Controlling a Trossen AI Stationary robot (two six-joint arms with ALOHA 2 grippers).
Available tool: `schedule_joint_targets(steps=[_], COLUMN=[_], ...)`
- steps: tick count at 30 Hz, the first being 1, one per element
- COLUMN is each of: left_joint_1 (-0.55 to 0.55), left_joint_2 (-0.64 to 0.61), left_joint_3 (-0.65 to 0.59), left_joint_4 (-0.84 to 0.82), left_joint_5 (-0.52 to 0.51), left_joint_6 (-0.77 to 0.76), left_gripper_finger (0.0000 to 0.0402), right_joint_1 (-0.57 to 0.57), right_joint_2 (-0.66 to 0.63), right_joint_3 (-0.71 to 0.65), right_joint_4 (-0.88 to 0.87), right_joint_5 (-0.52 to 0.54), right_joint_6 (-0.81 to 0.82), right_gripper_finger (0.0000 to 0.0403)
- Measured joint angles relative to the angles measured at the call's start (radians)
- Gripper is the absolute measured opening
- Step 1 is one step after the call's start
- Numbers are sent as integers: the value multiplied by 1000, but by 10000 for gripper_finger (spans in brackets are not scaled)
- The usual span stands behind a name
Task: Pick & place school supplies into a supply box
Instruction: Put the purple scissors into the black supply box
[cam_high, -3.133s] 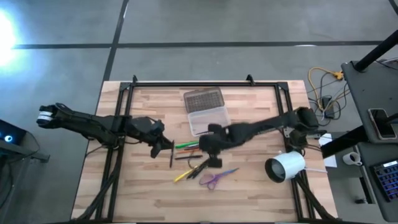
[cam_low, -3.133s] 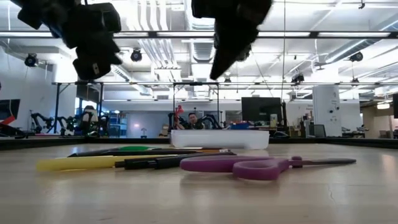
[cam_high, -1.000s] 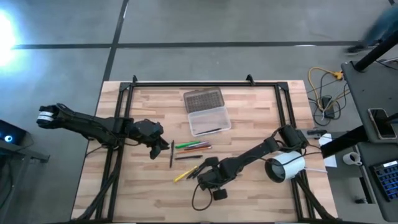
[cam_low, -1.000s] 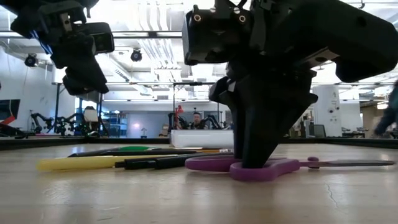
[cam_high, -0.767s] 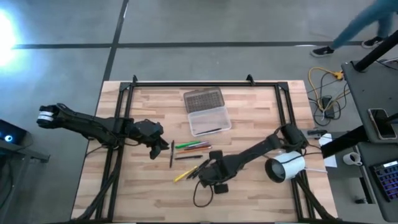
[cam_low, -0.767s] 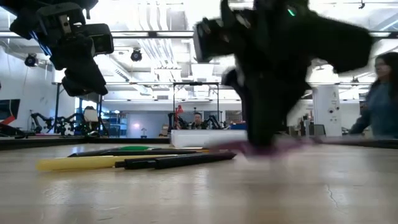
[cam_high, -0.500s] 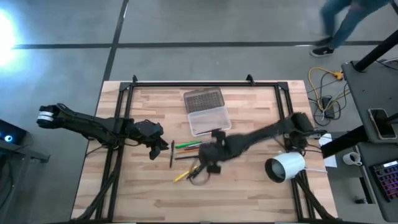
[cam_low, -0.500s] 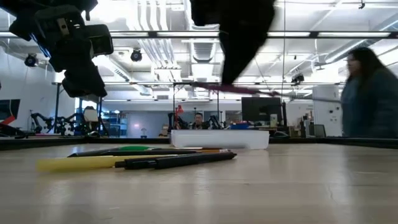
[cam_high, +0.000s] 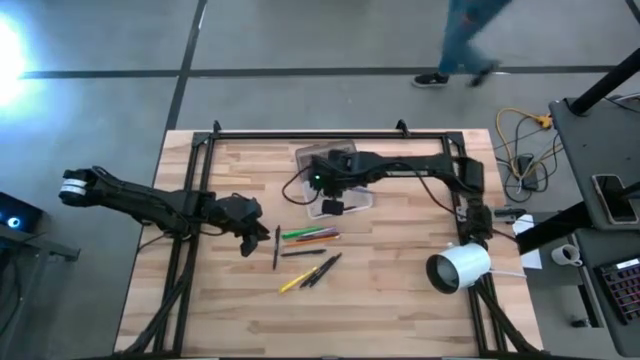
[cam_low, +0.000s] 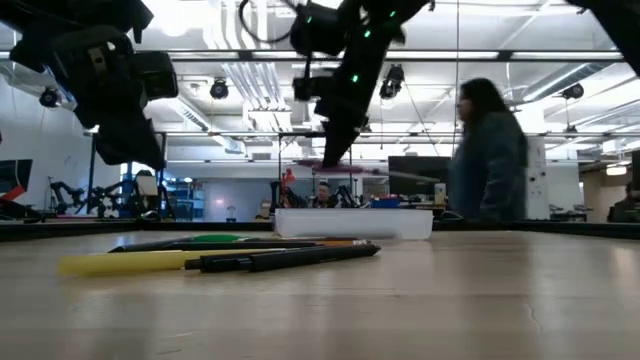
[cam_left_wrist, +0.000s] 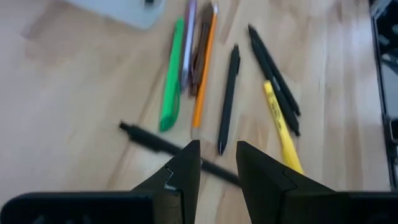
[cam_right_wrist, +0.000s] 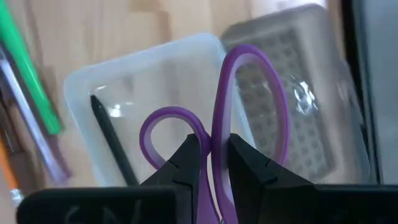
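**A:** Start at the near edge. What lies closest?

**B:** In the low view, a yellow marker (cam_low: 120, 262) at lower left with two black pens (cam_low: 285, 258) beside it. From above, the loose pens and pencils (cam_high: 305, 252) sit just below centre of the frame, spread on the wooden table (cam_high: 400, 300). The left gripper (cam_high: 256, 238) hangs beside them at centre left, fingers a little apart, holding nothing; its wrist view looks down on a black pen (cam_left_wrist: 174, 149) directly under the tips.

**A:** And farther back?

**B:** The right gripper (cam_high: 330, 195) hovers just above centre of the high view, over the supply box (cam_high: 352, 200). Its fingers are clamped on the purple-handled scissors (cam_right_wrist: 239, 118) at the handle loops. Its wrist view shows the clear tray below, one dark pen (cam_right_wrist: 115, 146) already in it, and the grey lid (cam_right_wrist: 298, 124) folded open to the right.

**A:** What could spoil the drop?

**B:** I'd judge the scissors look long for that tray. Let go from this height, they may strike the rim, tip out, or land across the lid hinge. The box also looks light, so a nudge could shift it.

**A:** Anything beyond the table?

**B:** A person (cam_low: 490, 155) stands at centre right of the low view, well clear.
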Motion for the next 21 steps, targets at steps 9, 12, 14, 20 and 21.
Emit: schedule_joint_targets(steps=[9,12,14,20,21], left_joint_1=[1,1,1,2,2], left_joint_2=[0,1,0,0,0], left_joint_3=[47,47,47,47,47], left_joint_4=[23,31,31,31,32], left_joint_5=[-181,-229,-252,-269,-269], left_joint_6=[-86,-125,-135,-161,-162], left_gripper_finger=[88,88,88,88,88], right_joint_1=[-30,-28,-27,-34,-35], right_joint_2=[78,78,80,79,80], right_joint_3=[61,53,45,-12,-24], right_joint_4=[53,56,52,108,114], right_joint_5=[-124,-139,-156,-184,-199], right_joint_6=[-62,-32,-33,-65,-64], right_gripper_finger=[50,50,51,51,51])
